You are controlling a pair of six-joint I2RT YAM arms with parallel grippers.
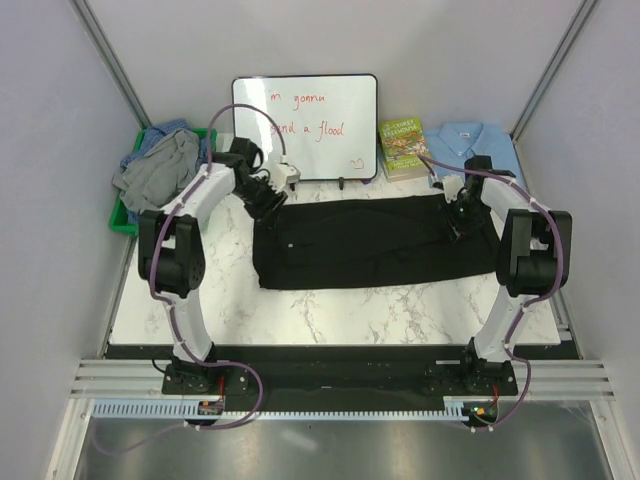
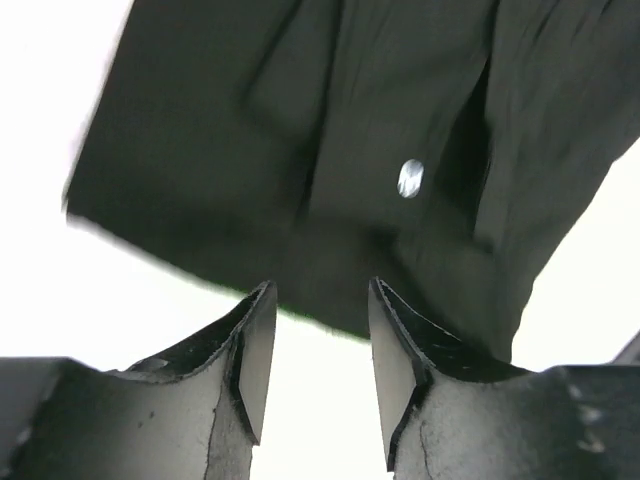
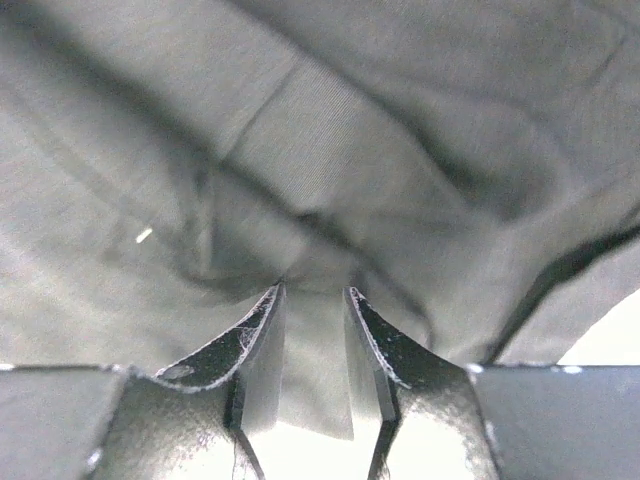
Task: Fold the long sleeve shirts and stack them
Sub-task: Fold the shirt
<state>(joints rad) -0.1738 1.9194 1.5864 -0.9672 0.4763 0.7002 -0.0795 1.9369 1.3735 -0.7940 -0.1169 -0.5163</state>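
Observation:
A black long sleeve shirt [image 1: 370, 243] lies folded into a long band across the marble table [image 1: 330, 315]. My left gripper [image 1: 270, 207] hovers at its upper left corner. In the left wrist view that gripper [image 2: 322, 285] is open and empty, and the shirt [image 2: 330, 130] with a pale button [image 2: 410, 178] lies just past the tips. My right gripper [image 1: 457, 225] rests on the shirt's upper right end. In its wrist view the gripper [image 3: 314, 289] stands partly open, with a loose flap of black fabric [image 3: 315, 350] lying in the gap. A folded light blue shirt [image 1: 478, 145] lies at the back right.
A green bin [image 1: 122, 215] at the back left holds crumpled grey [image 1: 160, 172] and blue [image 1: 150, 145] shirts. A whiteboard [image 1: 305, 125] stands at the back centre, with a green-covered book [image 1: 403, 148] to its right. Frame posts and walls close in both sides.

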